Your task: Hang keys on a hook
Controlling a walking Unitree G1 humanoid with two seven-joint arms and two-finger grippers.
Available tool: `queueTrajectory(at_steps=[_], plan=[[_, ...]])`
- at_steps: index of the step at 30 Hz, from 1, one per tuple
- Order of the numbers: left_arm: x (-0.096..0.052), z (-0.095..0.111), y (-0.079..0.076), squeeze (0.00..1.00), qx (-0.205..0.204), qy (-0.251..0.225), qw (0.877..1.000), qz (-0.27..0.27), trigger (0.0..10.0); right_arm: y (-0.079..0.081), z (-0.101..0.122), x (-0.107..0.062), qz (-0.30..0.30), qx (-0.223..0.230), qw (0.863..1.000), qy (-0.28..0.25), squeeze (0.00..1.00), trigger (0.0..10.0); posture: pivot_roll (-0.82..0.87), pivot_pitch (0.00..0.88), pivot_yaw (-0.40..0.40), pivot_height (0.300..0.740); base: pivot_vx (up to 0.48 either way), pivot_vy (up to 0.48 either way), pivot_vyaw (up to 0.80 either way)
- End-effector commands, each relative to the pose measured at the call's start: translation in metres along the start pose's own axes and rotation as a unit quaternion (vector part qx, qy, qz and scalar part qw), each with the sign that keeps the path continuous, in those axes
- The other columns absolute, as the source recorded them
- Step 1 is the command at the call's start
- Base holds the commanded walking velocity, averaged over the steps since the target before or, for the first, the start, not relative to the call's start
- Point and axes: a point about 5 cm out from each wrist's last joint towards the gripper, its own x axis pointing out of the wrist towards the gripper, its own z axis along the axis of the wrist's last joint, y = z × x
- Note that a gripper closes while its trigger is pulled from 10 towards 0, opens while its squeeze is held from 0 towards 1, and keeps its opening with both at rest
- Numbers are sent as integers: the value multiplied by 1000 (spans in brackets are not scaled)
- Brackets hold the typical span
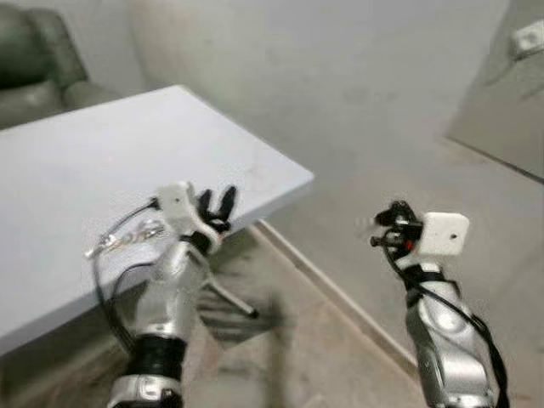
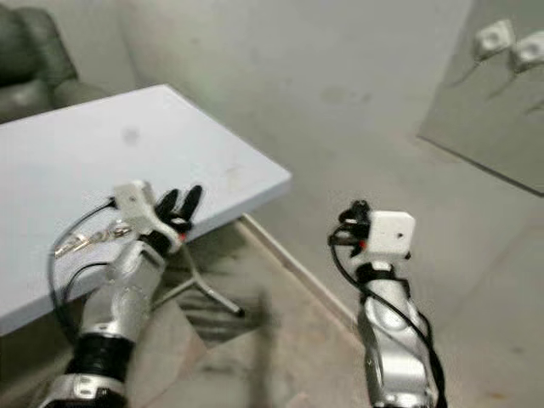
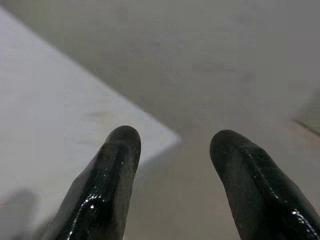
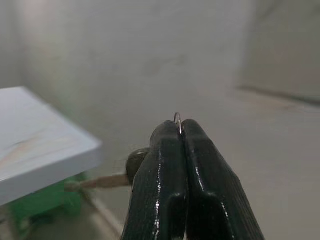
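Note:
My right gripper point(image 1: 384, 228) is held out in the open room, right of the table. Its fingers point(image 4: 165, 165) are pressed together on a thin metal key ring point(image 4: 177, 119) that pokes out at the tips. A dark key head with a pale shaft point(image 4: 102, 181) sticks out to the left of them. Two white hooks point(image 2: 493, 38) are mounted on a grey wall panel at the far right, well above and beyond this gripper. My left gripper point(image 1: 217, 204) is open over the white table's near corner, with nothing between its fingers point(image 3: 117, 165).
The white table point(image 1: 85, 161) fills the left side, with its metal leg point(image 1: 229, 297) underneath. A dark sofa point(image 1: 34, 51) stands behind it. A pale wall runs across the back, with a baseboard line point(image 1: 331, 289) along the floor.

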Motion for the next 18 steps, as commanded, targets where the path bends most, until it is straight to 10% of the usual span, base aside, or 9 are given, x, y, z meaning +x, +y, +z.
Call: queueTrajectory(at_steps=[1, 18], plan=[[1, 4, 3, 0, 11, -2, 1000, 4, 10000, 4, 4, 0, 7, 1, 1000, -8, 0, 10000, -22, 16, 30, 740, 0, 0, -750], [1, 2, 0, 0, 14, -2, 1000, 2, 10000, 4, 4, -1, 14, -4, 1000, -7, 0, 10000, -22, 7, 18, 740, 0, 0, -747]])
